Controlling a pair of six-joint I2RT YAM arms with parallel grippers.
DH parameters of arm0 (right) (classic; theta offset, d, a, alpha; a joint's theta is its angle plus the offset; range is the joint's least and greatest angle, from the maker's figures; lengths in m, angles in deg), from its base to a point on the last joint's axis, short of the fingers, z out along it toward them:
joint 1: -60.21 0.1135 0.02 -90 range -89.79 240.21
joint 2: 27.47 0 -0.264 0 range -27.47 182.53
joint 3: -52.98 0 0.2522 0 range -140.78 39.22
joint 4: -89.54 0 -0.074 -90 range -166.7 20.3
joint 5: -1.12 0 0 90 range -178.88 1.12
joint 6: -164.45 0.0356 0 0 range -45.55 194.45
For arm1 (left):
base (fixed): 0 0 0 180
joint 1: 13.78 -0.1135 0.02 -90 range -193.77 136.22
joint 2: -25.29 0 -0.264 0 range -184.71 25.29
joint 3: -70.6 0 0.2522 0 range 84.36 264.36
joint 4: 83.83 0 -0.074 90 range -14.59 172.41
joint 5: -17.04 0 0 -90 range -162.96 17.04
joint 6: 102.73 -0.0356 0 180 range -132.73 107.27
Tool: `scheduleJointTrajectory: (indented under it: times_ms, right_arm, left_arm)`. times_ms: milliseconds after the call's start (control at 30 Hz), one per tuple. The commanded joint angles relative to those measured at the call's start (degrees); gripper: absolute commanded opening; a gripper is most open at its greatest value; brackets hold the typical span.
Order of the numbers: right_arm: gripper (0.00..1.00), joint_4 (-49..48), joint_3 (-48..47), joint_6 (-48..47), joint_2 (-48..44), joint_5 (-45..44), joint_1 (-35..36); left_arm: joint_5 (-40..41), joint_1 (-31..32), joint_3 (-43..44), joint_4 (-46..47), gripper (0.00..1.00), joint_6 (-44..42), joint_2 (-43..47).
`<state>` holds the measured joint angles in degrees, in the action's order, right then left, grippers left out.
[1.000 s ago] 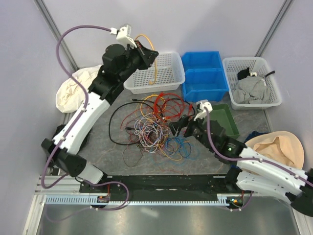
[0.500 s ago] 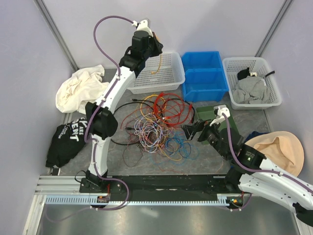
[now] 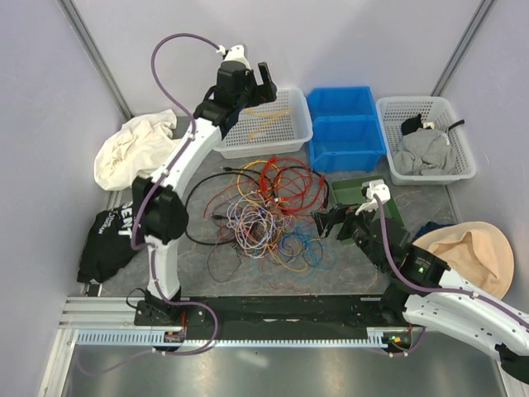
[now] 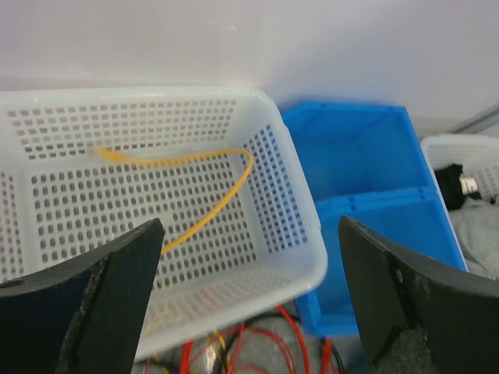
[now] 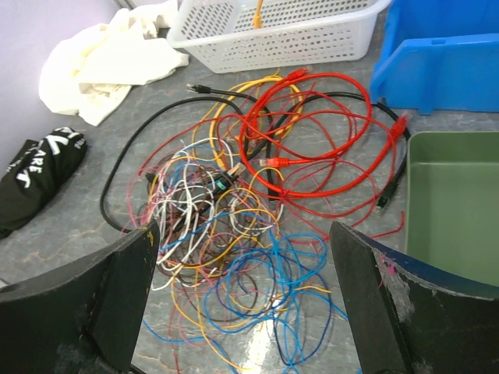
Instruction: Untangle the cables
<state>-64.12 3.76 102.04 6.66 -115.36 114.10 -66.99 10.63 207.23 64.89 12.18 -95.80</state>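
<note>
The cables (image 3: pixel 264 211) lie in a loose tangle on the grey table: red loops (image 5: pixel 312 140) at the back, white, pink and yellow wires in the middle (image 5: pixel 207 202), blue ones (image 5: pixel 304 273) at the front, and a black cable (image 3: pixel 194 211) round the left side. One yellow-orange cable (image 4: pixel 210 195) lies loose inside the white basket (image 3: pixel 248 149). My left gripper (image 3: pixel 261 83) hangs open above that basket, holding nothing (image 4: pixel 249 300). My right gripper (image 3: pixel 325 222) stands open just right of the tangle and well above the table, with nothing between its fingers.
Blue bins (image 3: pixel 343 124) stand right of the white basket (image 4: pixel 300 241). A second white basket (image 3: pixel 426 107) with grey clothes is at far right. A green tray (image 3: pixel 380 198) sits by my right arm. Cream cloth (image 3: pixel 132 149), black cloth (image 3: pixel 107 236) and a beige hat (image 3: pixel 467 252) lie at the sides.
My left gripper carried the yellow-orange cable over the white basket and opened; the cable now lies in the basket. The right arm barely shifted and stayed open.
</note>
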Motion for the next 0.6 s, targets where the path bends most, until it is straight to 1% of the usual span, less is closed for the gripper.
scheduleJointTrajectory:
  times_ms: [0, 33, 67, 100, 133, 167, 200, 233, 267, 300, 367, 400, 433, 567]
  right_arm:
    - [0.98, -0.19, 1.45, -1.40, -1.34, -2.08, 0.25]
    - [0.98, -0.10, 2.06, -1.23, -2.13, -2.26, 0.25]
    - [0.98, -0.19, 2.24, -0.88, -2.66, -2.35, 0.34]
    - [0.98, -0.19, 2.76, -0.70, -3.71, -2.26, 0.25]
    - [0.98, -0.19, 2.94, -0.61, -4.15, -2.35, 0.34]
    - [0.98, -0.27, 3.20, -0.35, -4.68, -2.26, 0.25]
    - [0.98, -0.19, 3.64, -0.35, -5.47, -2.43, 0.25]
    - [0.98, -0.27, 3.82, -0.44, -5.83, -2.52, 0.25]
    - [0.98, -0.10, 3.91, -0.52, -6.26, -2.52, 0.25]
    - [0.98, -0.10, 4.26, -0.61, -6.79, -2.44, 0.25]
    - [0.98, -0.01, 4.52, -0.70, -7.23, -2.61, 0.25]
    - [0.98, 0.25, 4.87, -0.61, -7.76, -2.61, 0.25]
    - [0.98, 0.25, 5.05, -0.52, -8.02, -2.70, 0.25]
    - [0.98, 0.43, 6.46, 0.61, -8.90, -3.05, 0.25]
  left_arm:
    - [7.97, 5.91, -9.63, 2.75, 1.00, -4.43, 17.89]
    - [9.48, 7.14, -15.93, 2.75, 1.00, -2.86, 20.35]
    - [10.71, 9.59, -19.30, 2.75, 1.00, -1.71, 24.55]
    - [13.94, 11.00, -26.90, 2.67, 1.00, 1.26, 27.20]
    - [15.19, 13.63, -30.46, 2.84, 1.00, 2.59, 29.32]
    - [15.73, 14.78, -33.80, 2.93, 0.99, 3.82, 33.34]
    - [16.08, 16.10, -39.84, 2.84, 1.00, 6.88, 35.12]
    - [15.91, 18.12, -42.86, 2.75, 1.00, 9.00, 36.71]
    - [15.38, 19.01, -45.76, 2.67, 1.00, 11.02, 40.12]
    - [13.55, 19.71, -50.57, 2.58, 1.00, 13.74, 41.46]
    - [12.92, 22.61, -54.12, 1.62, 1.00, 14.73, 43.66]
    - [15.18, 23.92, -56.31, 1.00, 1.00, 14.91, 45.41]
    - [17.29, 26.72, -57.21, -1.62, 1.00, 15.78, 46.12]
    - [24.59, 32.98, -62.83, -3.75, 0.99, 20.17, 48.50]
